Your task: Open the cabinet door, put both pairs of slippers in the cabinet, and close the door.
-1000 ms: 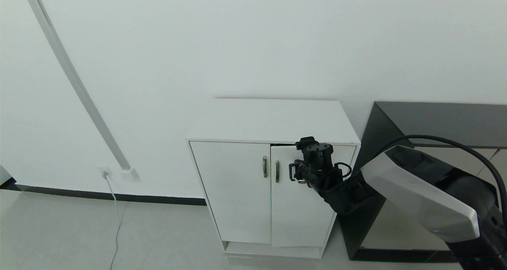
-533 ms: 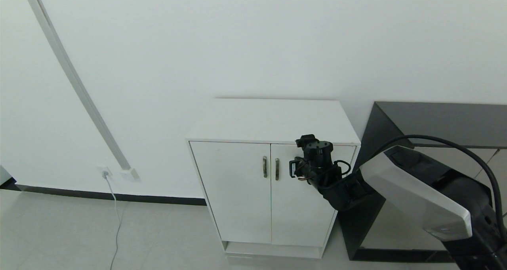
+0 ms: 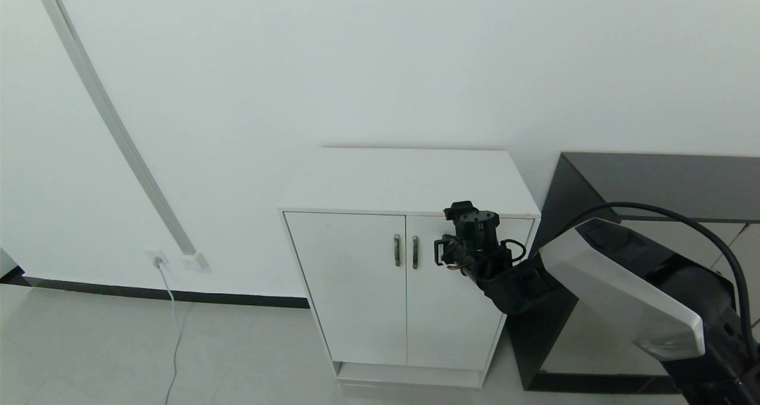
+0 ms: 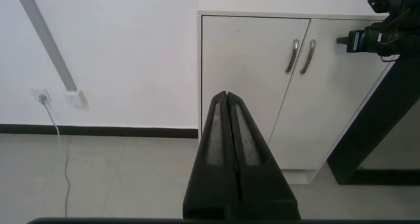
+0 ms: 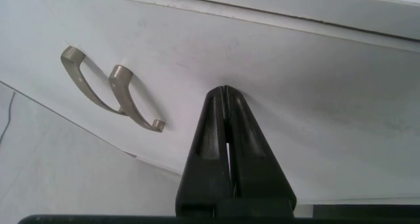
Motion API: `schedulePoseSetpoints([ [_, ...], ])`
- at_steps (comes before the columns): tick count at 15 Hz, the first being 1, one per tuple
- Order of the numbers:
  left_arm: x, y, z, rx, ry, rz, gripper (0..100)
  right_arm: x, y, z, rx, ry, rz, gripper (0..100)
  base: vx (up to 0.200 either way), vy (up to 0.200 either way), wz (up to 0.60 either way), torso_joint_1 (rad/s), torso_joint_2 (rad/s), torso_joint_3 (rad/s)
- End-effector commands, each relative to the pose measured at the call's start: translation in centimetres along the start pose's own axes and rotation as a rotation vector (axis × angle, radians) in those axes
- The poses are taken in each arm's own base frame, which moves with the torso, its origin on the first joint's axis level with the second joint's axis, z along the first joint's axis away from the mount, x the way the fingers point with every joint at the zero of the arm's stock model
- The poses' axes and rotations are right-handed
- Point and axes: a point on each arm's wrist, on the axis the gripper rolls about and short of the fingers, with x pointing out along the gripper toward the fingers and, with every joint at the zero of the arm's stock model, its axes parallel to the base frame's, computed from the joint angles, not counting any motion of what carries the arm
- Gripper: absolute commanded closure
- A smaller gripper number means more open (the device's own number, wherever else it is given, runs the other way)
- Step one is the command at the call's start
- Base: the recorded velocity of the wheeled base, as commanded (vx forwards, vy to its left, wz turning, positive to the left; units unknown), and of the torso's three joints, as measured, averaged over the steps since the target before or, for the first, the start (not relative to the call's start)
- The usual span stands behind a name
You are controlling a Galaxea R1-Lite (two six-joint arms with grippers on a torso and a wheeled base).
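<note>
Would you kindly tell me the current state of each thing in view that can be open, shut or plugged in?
White two-door cabinet, left door: shut.
Right door: shut, flush with the left one.
Left gripper: shut, holding nothing, apart from the cabinet.
Right gripper: shut, holding nothing, tips at the right door's face.
White wall socket: in use, grey cable plugged in.

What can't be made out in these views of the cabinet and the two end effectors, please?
- Cabinet interior: head view, hidden behind both shut doors.
- Right end effector tips: head view, hidden by its own wrist; in the right wrist view, contact with the right door is unclear.
- Lower part of the left door: left wrist view, covered by the left end effector.
</note>
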Motion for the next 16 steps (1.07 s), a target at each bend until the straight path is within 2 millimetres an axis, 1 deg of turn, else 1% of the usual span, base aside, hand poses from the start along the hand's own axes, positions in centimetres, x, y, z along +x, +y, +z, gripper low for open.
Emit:
schedulePoseSetpoints([
  [1,0.0,0.0,0.0,0.0,0.001,0.001,100,0.0,0.0,0.0,0.0,-0.001,0.0,100,0.0,0.0,0.0,0.0,0.0,0.0],
  [12,0.0,0.0,0.0,0.0,0.001,0.001,100,0.1,-0.2,0.0,0.001,-0.001,-0.004,100,0.0,0.0,0.0,0.0,0.0,0.0],
  [14,0.0,0.0,0.0,0.0,0.001,0.001,100,-0.5,-0.1,-0.1,-0.001,0.009,-0.001,100,0.0,0.0,0.0,0.0,0.0,0.0],
  [16,0.0,0.0,0.0,0.0,0.001,0.001,100,-1.5,-0.2,0.5,-0.003,0.014,0.002,100,0.0,0.0,0.0,0.0,0.0,0.0],
])
